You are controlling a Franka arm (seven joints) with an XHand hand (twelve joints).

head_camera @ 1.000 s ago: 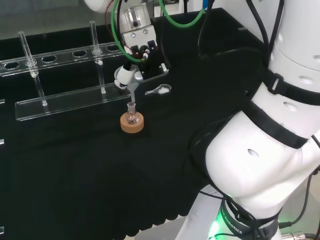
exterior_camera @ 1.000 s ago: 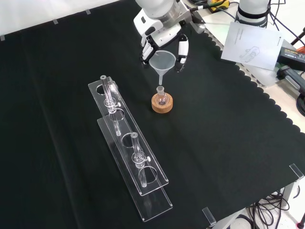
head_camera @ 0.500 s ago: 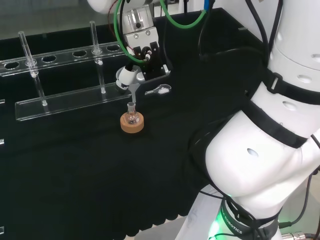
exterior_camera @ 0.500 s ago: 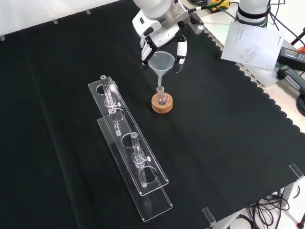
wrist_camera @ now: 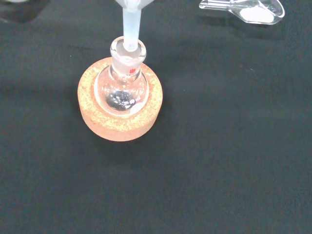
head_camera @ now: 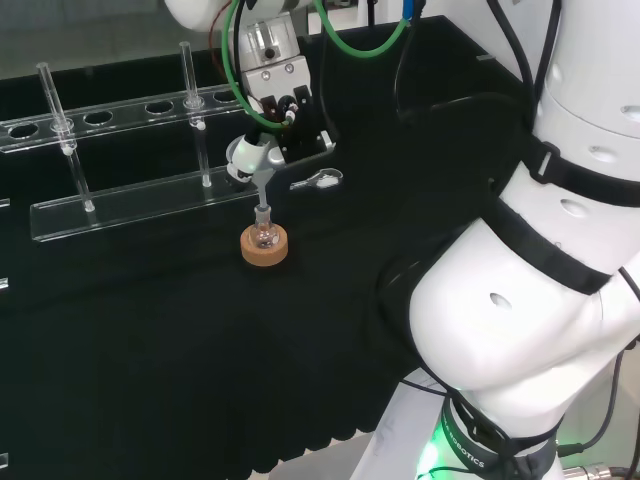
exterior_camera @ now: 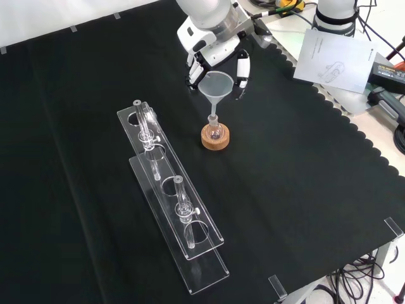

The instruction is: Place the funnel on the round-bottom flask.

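We see open black cloth (exterior_camera: 304, 177) right of and below the cork stand (exterior_camera: 215, 137) in the front view, nothing standing there. Left of it, the clear rack (exterior_camera: 171, 209) with upright tubes (exterior_camera: 142, 123) runs alongside as a long barrier. A clear scoop (head_camera: 318, 180) lies on the cloth just beside the hand (head_camera: 285, 105) in the head view. Above the round-bottom flask (wrist_camera: 122, 90), the funnel (exterior_camera: 216, 85) stem sits in the neck, blocking access from above.

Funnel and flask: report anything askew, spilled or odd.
Nothing stands out. The funnel hangs upright in the hand, its stem entering the neck of the round-bottom flask, which sits upright in its cork ring. No spill shows on the cloth.
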